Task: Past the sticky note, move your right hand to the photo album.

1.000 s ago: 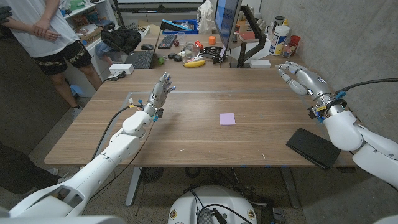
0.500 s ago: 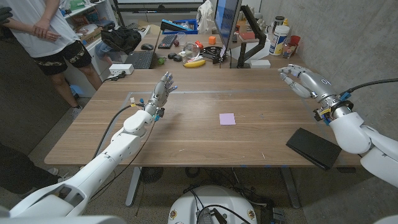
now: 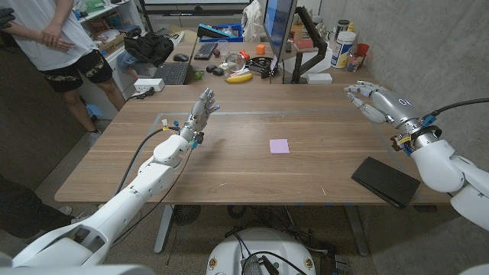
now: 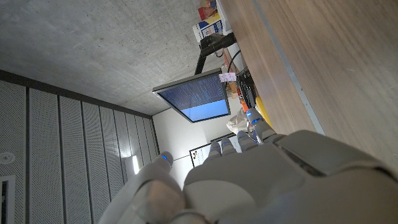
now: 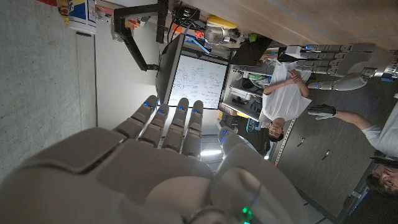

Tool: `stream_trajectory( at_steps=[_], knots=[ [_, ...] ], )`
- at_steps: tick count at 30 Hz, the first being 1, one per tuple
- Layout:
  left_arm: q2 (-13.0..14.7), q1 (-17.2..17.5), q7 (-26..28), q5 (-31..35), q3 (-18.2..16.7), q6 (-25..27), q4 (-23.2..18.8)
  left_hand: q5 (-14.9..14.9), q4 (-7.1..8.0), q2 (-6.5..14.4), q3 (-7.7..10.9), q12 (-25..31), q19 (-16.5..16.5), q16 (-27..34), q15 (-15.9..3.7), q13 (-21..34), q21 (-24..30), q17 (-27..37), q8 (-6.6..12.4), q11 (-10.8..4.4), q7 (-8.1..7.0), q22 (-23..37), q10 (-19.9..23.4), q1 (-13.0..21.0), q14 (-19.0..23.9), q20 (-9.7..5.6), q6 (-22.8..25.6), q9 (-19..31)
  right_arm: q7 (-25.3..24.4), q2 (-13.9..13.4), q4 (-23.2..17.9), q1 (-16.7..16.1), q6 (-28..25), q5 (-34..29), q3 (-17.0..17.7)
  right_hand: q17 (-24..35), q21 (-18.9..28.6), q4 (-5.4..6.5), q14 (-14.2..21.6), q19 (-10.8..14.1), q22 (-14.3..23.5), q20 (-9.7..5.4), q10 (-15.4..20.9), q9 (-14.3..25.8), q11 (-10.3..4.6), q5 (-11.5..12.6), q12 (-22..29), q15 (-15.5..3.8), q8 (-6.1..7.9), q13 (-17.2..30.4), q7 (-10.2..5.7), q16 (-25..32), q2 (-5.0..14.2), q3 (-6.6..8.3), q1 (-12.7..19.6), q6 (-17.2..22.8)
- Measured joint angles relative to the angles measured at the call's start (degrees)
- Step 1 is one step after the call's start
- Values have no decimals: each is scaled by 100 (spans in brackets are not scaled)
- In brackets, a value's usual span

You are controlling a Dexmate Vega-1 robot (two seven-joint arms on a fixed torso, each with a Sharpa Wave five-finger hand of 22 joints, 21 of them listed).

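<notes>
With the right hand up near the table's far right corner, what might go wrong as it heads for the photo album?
1. The right hand is raised beyond the photo album, which lies under the forearm at the table's near right edge; pulling back, the arm may nudge it off.
2. The album overhangs that edge slightly, so pressing its outer corner could tip it.
3. The sticky note lies toward the middle; sweeping over it might drag it.

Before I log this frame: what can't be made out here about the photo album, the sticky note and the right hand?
- Photo album, head view: its near corner runs past the table edge; cover detail too small.
- Sticky note: any writing too small.
- Right hand: its palm faces away.
</notes>
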Motion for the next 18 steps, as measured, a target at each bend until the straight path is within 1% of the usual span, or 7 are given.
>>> stream_trajectory(
  at_steps=[1, 5, 6, 7, 18],
  knots=[
    [5, 0, 0, 9, 0, 3, 0, 0, 0, 0, 0, 0, 0, 0, 0, 0, 0, 0, 0, 0, 0, 0, 0, 0, 0, 0, 0, 0, 19, 44, -23, -48, 1, -25, 68, 0, 0, 0, 0, 0, 0, 0, 0, 0, 0, 0, 0, 0, 0, 0, 0, 0, 0, 0, 0, 0],
    [21, 3, 0, 9, 0, 3, -9, 0, 0, 0, 0, 0, 0, 0, 0, 0, 0, 0, 0, 0, 0, 0, 0, 0, 0, 0, 0, 0, 76, 44, -23, -48, 1, -115, 68, 0, 0, 0, 0, 0, 0, 0, 0, 0, 0, 0, 0, 0, -19, 0, -3, 0, 0, 0, 0, -3],
    [27, 10, 17, 12, -3, 7, -15, 0, 0, 0, 0, 0, 0, 0, 0, 0, 0, 0, 0, 0, 0, 0, 0, 0, 0, 0, 0, 0, 97, 125, -70, -129, 1, -147, 183, 0, 0, 0, 22, 0, 0, 0, 0, 0, 0, 0, 0, 23, -26, 0, -22, 0, 0, 0, 0, -22],
    [27, 10, 21, 12, -3, 7, -15, 0, 0, 0, 0, 0, 0, 0, 0, 0, 0, 0, 0, 0, 0, 0, 0, 0, 0, 0, 0, 0, 97, 141, -78, -145, 1, -147, 205, 0, 0, 0, 21, 0, 0, 0, 0, 0, 0, 0, 0, 22, -26, 0, -22, 0, 0, 0, 0, -22],
    [82, 67, 49, 12, -50, 7, -69, 0, 0, 0, 0, 0, 0, 0, 0, 0, 0, 0, 0, 0, 0, 0, 0, 0, 0, 0, 0, 0, 266, 289, -172, -300, -68, -433, 394, 0, 0, 0, 30, -1, 0, 0, 0, 0, 0, 0, -25, 31, -26, 0, -21, 0, 0, 0, 0, -22]
  ],
)
